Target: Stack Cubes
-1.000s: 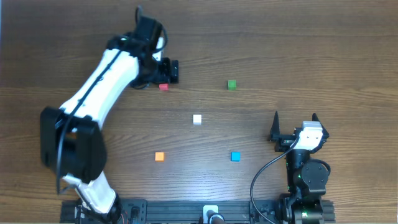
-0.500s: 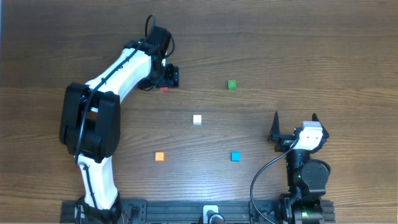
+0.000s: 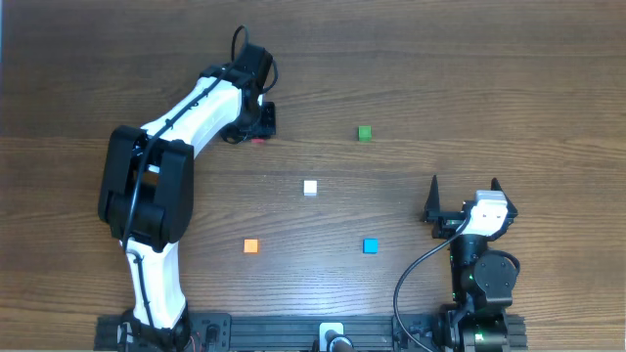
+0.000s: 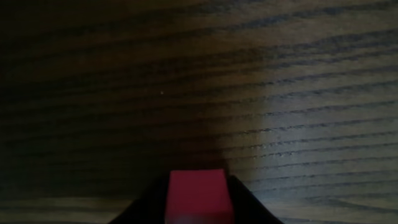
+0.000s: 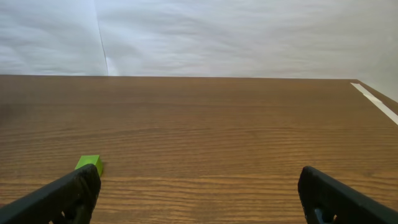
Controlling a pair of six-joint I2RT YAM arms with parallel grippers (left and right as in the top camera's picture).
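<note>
A red cube (image 4: 198,193) sits low over the wood grain between my left gripper's (image 4: 198,208) dark fingers, which press against both its sides. From above, the left gripper (image 3: 262,123) is at the table's upper left with a sliver of the red cube (image 3: 258,141) showing beneath it. Loose on the table lie a green cube (image 3: 364,133), a white cube (image 3: 310,188), an orange cube (image 3: 251,246) and a blue cube (image 3: 370,245). My right gripper (image 3: 464,188) stands open near its base with nothing in it. The green cube (image 5: 90,163) lies ahead of the right gripper (image 5: 199,202).
The wooden table (image 3: 489,88) runs wide around the cubes. A pale wall (image 5: 249,37) rises behind the table's far edge. The left arm's white links (image 3: 186,117) stretch across the left half of the table.
The left arm has folded its elbow inward and its gripper has settled over the red cube, covering most of it. The right arm has not moved.
</note>
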